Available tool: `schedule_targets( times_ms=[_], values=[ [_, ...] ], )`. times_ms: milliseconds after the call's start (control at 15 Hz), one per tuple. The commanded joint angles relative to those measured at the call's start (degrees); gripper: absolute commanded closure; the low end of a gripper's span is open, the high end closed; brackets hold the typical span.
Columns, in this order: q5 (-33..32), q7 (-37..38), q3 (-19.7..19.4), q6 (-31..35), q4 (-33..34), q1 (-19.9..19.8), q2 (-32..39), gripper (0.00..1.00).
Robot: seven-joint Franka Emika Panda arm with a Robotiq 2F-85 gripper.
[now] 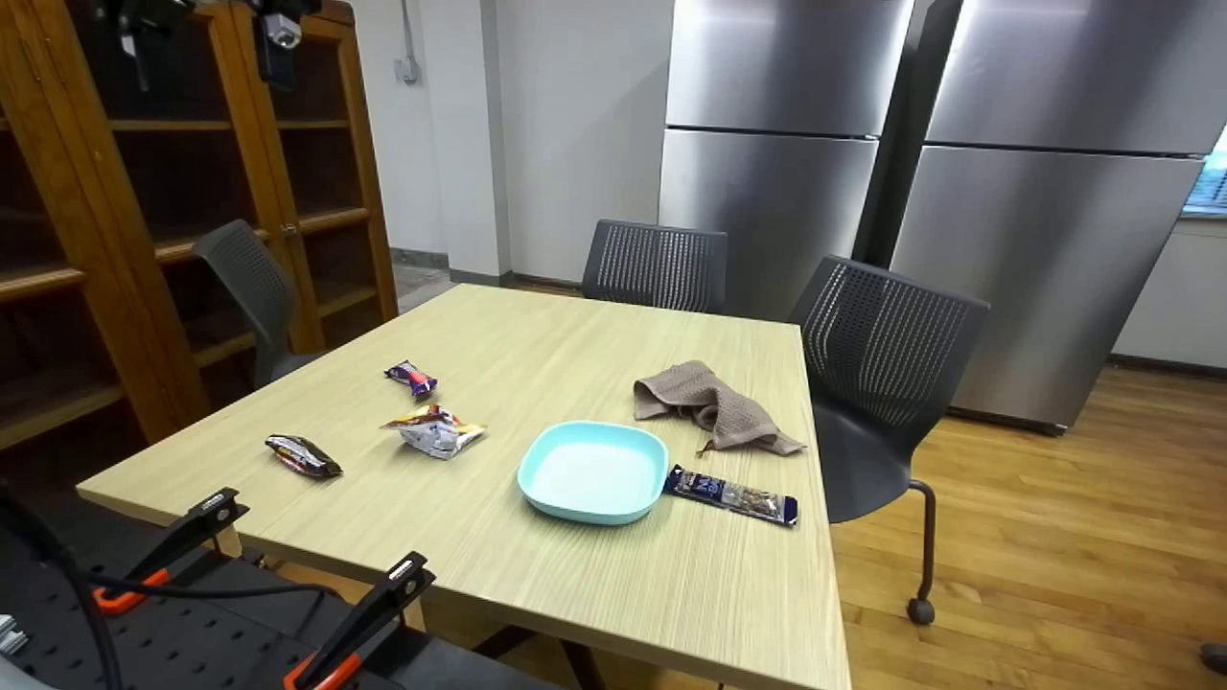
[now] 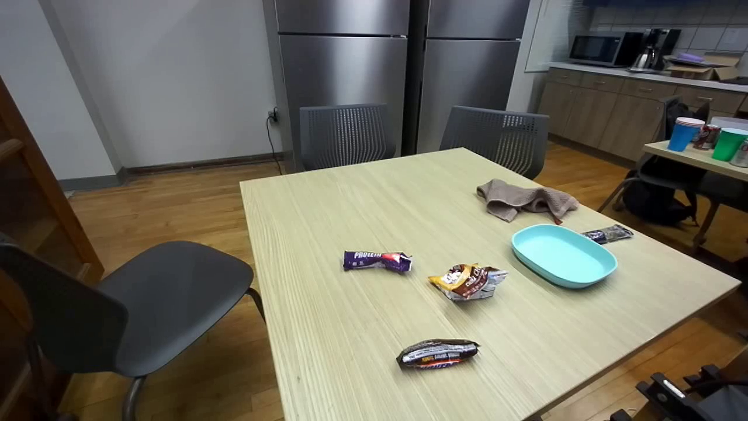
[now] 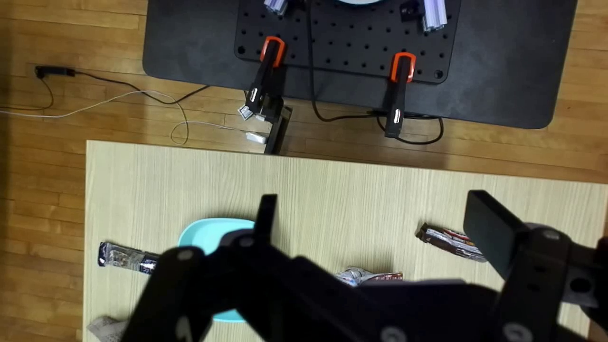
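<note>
My gripper (image 3: 373, 194) is open and empty, high above the table; its fingers also show at the top of an exterior view (image 1: 209, 72). In the wrist view a brown bar wrapper (image 3: 446, 241) is partly behind the right finger. A crumpled silver and yellow snack bag (image 3: 363, 275) is partly hidden by the gripper body. A light blue plate (image 3: 202, 232) is partly behind the left finger. A dark blue bar (image 1: 733, 494) touches or lies close to the plate. A purple protein wrapper (image 2: 377, 261) shows in both exterior views and is hidden in the wrist view.
A brown cloth (image 1: 709, 407) lies crumpled on the wooden table (image 1: 537, 335), behind the plate. Grey chairs (image 1: 877, 374) stand around the table. Black and orange clamps (image 3: 403, 90) and a cable are on the black robot stand (image 3: 190, 52) beside the table. A wooden cabinet (image 1: 278, 172) stands near the gripper's side.
</note>
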Motion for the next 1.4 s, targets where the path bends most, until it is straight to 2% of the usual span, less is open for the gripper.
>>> schedule_targets(
  times_ms=[0,333,733,1000,1333],
  values=[
    [-1.45,0.43,1.06,2.85,0.55,1.85,3.46,0.0],
    [-2.76,-1.28,2.67,13.12,1.76,4.92,12.76,0.0],
    [-10.29,-6.43,3.96,22.59,4.2,6.8,26.17,0.0],
    [-15.19,-6.78,4.64,24.89,6.94,7.29,34.59,0.0],
    [-17.58,-6.73,5.26,23.73,10.19,8.73,41.57,0.0]
  ],
)
